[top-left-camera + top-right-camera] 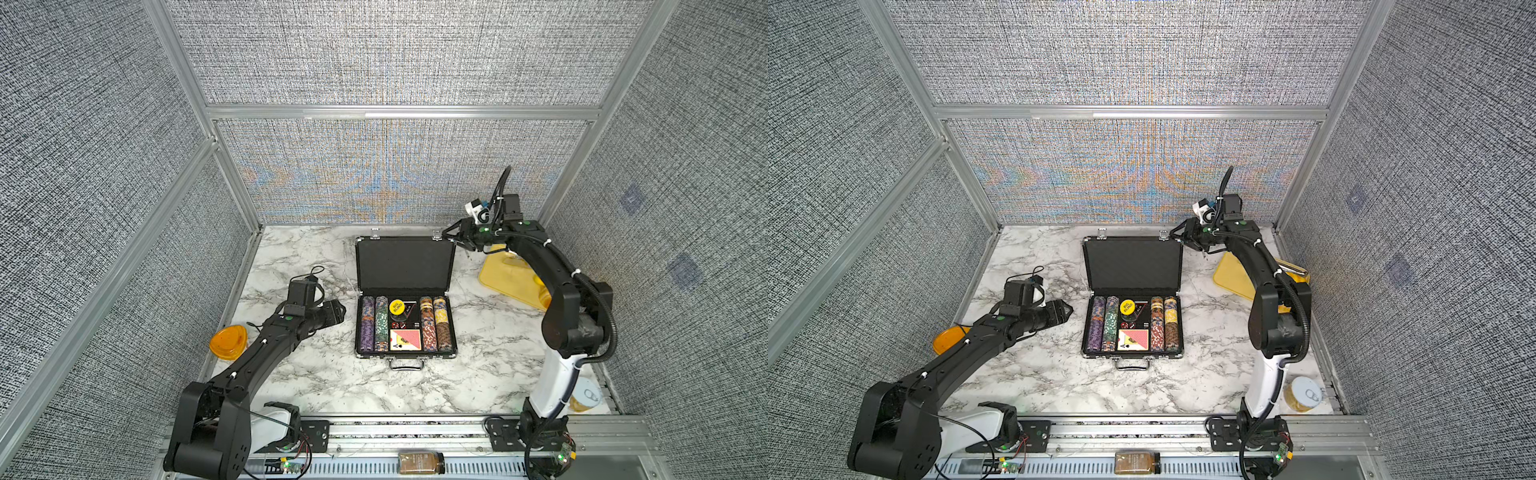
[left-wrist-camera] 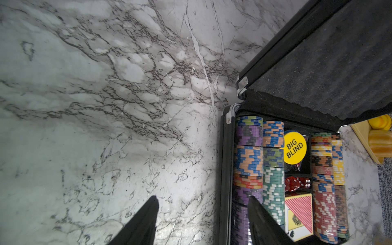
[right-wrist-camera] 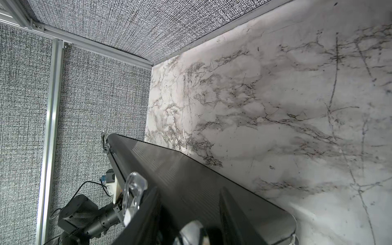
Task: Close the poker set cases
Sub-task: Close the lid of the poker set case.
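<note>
Case (image 1: pixel 405 291) in middle of surface (image 1: pixel 299 374), wide open, lid (image 1: pixel 404 264) up at back. Right hand (image 1: pixel 449 235) at lid's top corner, fingers apart; can't tell if pinching lid. Left hand (image 1: pixel 338 313) open, empty, beside case. Risks: right hand slips off corner; lid drops hard; case slides, nothing holding it; yellow button (image 1: pixel 397 306) may block lid.

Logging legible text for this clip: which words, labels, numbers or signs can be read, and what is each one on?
"BIG BLIND": on the yellow disc in the open case.
Spade sign: on the corner of the face-up card; its letter is too blurred to be sure of.
White pips: on the red dice; the counts are unclear.
Jar label: too small to read.
Mark on the round lid: blurred.
</note>
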Robot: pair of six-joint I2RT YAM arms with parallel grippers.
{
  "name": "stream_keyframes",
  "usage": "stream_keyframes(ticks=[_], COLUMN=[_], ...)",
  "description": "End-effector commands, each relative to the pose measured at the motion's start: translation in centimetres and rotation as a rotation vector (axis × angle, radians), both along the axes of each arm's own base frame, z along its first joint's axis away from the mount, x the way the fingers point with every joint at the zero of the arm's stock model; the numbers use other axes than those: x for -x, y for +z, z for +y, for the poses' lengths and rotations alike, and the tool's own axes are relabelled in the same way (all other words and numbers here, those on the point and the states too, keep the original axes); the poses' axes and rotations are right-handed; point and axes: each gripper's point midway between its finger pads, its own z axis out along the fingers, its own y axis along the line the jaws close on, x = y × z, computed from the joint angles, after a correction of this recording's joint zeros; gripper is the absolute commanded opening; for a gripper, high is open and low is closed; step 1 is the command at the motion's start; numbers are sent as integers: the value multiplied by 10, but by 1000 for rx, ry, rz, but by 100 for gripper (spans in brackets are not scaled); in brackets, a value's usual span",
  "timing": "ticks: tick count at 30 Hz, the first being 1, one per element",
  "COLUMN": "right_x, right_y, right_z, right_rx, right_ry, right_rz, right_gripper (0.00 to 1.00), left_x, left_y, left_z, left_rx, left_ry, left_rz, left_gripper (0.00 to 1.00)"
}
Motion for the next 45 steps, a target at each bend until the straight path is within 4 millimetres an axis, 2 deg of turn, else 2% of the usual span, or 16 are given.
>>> stream_keyframes(ticks=[1,13,22,25,31,37,45], right_x=[20,72,91,95,110,134,157], right_y=[-10,-22,-26,-36,-58,-88,-123], right_z=[2,-9,-21,-22,-24,-21,-15], right_rx=[17,86,149,157,188,246,270], right_ry=[25,16,-4,-3,-6,16,38], right_rz=[57,85,85,105,136,184,224], right_gripper=[46,46,47,47,51,55,63], left_x=[0,-1,1,3,8,19,40], left_y=[0,0,0,1,4,-1,-9], left_z=[5,12,14,12,-5,-17,-48], left_rx=[-22,-44,-55,-52,11,78,134], left_ry=[11,28,25,8,-85,-132,-201], left_rz=[-4,-1,4,7,16,35,60], left_gripper=[68,68,69,70,72,72,75])
